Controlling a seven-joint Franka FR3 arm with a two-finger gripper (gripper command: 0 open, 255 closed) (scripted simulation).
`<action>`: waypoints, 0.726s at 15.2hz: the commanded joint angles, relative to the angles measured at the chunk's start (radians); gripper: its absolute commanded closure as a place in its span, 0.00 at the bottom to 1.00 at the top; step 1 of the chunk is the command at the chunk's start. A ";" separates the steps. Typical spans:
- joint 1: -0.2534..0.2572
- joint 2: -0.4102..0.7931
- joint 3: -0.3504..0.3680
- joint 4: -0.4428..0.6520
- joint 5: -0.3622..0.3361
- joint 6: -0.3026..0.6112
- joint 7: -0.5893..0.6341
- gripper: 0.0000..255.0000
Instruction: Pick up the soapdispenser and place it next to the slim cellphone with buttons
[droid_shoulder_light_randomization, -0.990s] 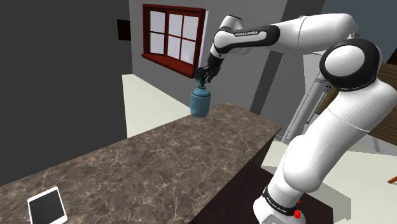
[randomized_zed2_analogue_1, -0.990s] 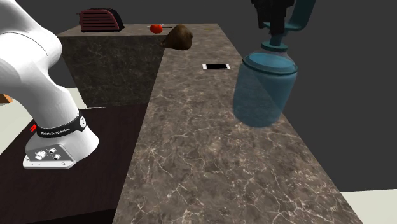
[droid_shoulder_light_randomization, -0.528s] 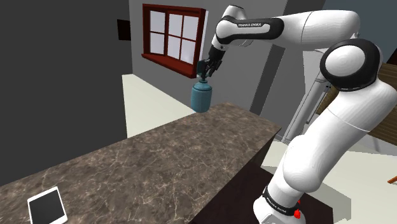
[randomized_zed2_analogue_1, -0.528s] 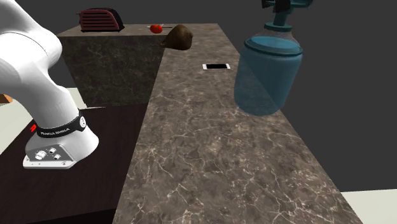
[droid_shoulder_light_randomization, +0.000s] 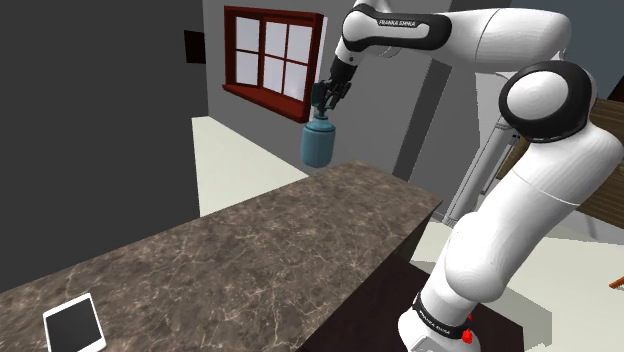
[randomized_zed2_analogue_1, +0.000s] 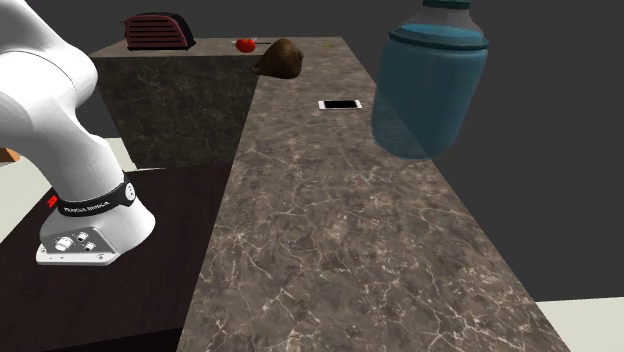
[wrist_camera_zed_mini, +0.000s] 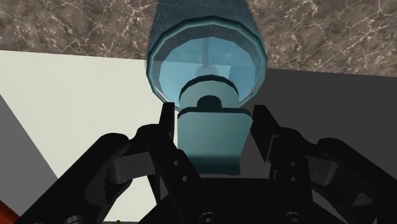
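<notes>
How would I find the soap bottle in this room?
Find the long brown marbled counter, then follow the white arm to its black hand. Hanging from it in the air is the soap dispenser: the only see-through blue bottle, with a teal pump.

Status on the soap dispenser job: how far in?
Done: grasp and lift. The gripper clasps the translucent blue soap dispenser by its pump, above the dark marbled counter. In hand: the carry. Left: reach the slim white cellphone far along the counter and set it down beside.
</notes>
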 joint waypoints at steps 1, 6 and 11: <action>0.000 0.009 -0.001 0.041 0.003 -0.031 -0.002 1.00; 0.000 0.031 -0.004 0.133 0.010 -0.102 -0.004 1.00; 0.000 0.060 -0.008 0.234 0.020 -0.176 -0.008 1.00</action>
